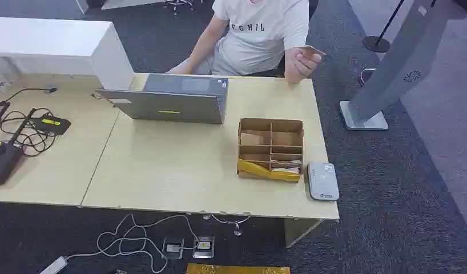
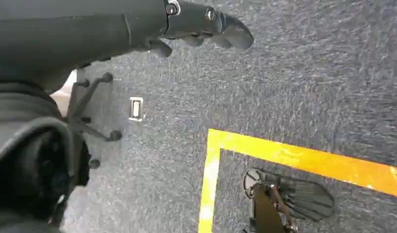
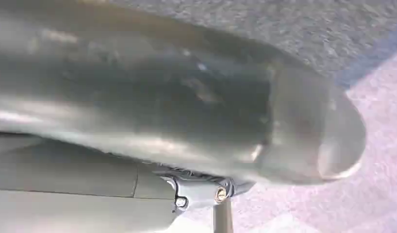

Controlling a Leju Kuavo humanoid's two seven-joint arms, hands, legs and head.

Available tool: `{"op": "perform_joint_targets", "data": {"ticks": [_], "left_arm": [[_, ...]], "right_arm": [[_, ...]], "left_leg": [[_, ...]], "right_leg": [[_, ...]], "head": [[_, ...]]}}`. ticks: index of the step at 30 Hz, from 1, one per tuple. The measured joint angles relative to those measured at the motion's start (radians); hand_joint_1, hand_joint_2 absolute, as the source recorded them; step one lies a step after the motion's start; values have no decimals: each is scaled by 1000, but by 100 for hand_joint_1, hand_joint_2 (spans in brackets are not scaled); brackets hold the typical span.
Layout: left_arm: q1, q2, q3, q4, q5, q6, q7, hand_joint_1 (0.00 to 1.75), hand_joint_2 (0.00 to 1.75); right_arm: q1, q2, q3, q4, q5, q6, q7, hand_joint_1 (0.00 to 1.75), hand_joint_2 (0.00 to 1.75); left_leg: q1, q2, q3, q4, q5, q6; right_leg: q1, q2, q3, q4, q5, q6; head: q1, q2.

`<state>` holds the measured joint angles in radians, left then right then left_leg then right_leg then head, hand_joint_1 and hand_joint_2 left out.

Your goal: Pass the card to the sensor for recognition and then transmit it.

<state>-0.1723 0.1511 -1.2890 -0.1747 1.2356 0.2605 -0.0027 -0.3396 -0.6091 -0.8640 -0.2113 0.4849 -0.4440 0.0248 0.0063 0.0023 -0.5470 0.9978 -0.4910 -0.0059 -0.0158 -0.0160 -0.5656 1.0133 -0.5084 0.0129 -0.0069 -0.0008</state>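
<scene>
A person seated behind the table holds a tan card (image 1: 312, 50) up in one hand (image 1: 300, 63), above the table's far right corner. The grey card sensor (image 1: 322, 181) lies flat at the front right of the table (image 1: 162, 171), beside a cardboard divider box (image 1: 270, 149). My left hand (image 2: 206, 24) hangs over the carpet with its dark fingers stretched out and nothing in them. My right hand (image 3: 225, 111) appears as a blurred grey thumb very close to the lens; its fingers are hidden.
A grey laptop (image 1: 168, 103) stands open at the back middle. Cables and black devices (image 1: 25, 131) lie at the table's left. A grey kiosk stand (image 1: 391, 74) rises on the right. Yellow floor tape (image 2: 303, 158) and a chair base (image 2: 90, 111) lie below my left hand.
</scene>
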Motion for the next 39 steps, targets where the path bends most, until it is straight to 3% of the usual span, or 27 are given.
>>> {"op": "perform_joint_targets", "data": {"ticks": [5, 8, 11, 15, 20, 24, 30, 35, 39], "left_arm": [[-1, 2, 0, 0, 0, -2, -7, 0, 0], [-6, 2, 0, 0, 0, -6, -12, 0, 0], [-7, 2, 0, 0, 0, -10, -16, 0, 0], [-9, 2, 0, 0, 0, -11, -19, 0, 0], [-10, 2, 0, 0, -7, -17, -22, 0, 0], [-19, 6, 0, 0, -7, -28, -24, 0, 0], [-25, 11, 0, 0, -11, -37, -31, 0, 0], [-26, 14, -3, 0, -18, -45, -34, 0, 0], [-31, 18, -5, 0, -27, -51, -36, 0, 0]], "right_arm": [[-118, -141, -14, -7, -11, -80, -29, 0, 0], [-241, -226, -14, -13, 0, -153, -90, 0, 0], [-363, -285, -13, -24, 9, -144, -134, 0, 0], [-478, -337, -1, -33, 19, -126, -143, 0, 0], [-561, -362, 13, -40, 13, -95, -209, 0, 0], [-725, -374, 70, -54, 51, -71, -217, 0, 0], [-954, -353, 244, -97, 18, -26, -227, 0, 0], [-1041, -339, 400, -118, -46, 0, -282, 0, 0], [-1105, -331, 513, -135, -55, 24, -281, 0, 0]], "left_leg": [[-2, 2, 0, 0, 0, 1], [-2, 2, 0, 0, 2, 3], [-2, 1, 0, 0, 2, 3], [-2, -3, -1, 0, 3, 4], [-2, -3, -2, 0, 3, 4], [-2, -2, -2, 0, 3, 4], [-2, -4, -2, 0, 4, 5], [-2, -5, -3, 0, 5, 6], [-2, -5, -3, 0, 5, 6]], "right_leg": [[-2, 2, -1, 1, 1, 2], [-3, 2, -1, 1, 1, 2], [-2, 0, 0, 1, 2, 3], [-2, -4, 0, 1, 1, 3], [-2, -3, -1, 1, 1, 3], [-2, -2, 0, 2, 1, 3], [-2, -5, 0, 2, 1, 3], [-2, -6, 0, 2, 1, 3], [-2, -5, 0, 2, 1, 3]], "head": [[1, 0], [2, 0], [2, 0], [2, 0], [1, 0], [2, 0], [1, 0], [2, 0], [2, 0]]}}
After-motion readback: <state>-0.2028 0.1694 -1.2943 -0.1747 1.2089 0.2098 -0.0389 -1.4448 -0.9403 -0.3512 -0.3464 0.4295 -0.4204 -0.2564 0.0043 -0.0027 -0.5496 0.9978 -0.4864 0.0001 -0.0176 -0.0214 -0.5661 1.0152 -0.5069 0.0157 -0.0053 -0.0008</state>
